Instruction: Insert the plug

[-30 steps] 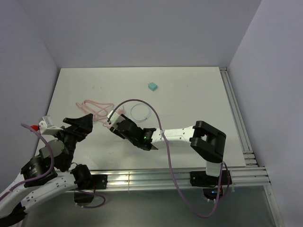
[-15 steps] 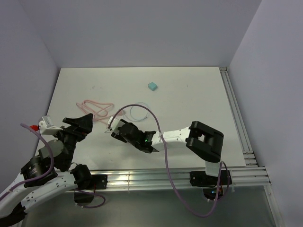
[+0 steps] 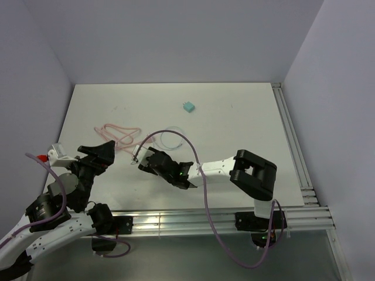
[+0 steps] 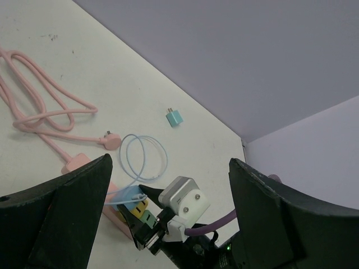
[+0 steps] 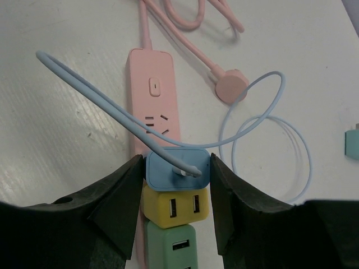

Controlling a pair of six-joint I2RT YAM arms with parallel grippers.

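Right hand (image 5: pixel 175 171): clenched on the plug (image 5: pixel 166 161).
Left hand (image 3: pixel 96 149): released, empty.
Insertion: I judged the plug needed squaring over the strip (image 5: pixel 152 103) before pressing.

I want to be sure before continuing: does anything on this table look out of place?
Nothing is spilled or damaged. Two things stand out: the pink power strip has its own plug lying loose on the table, connected to nothing, and a teal adapter sits alone, far from it.
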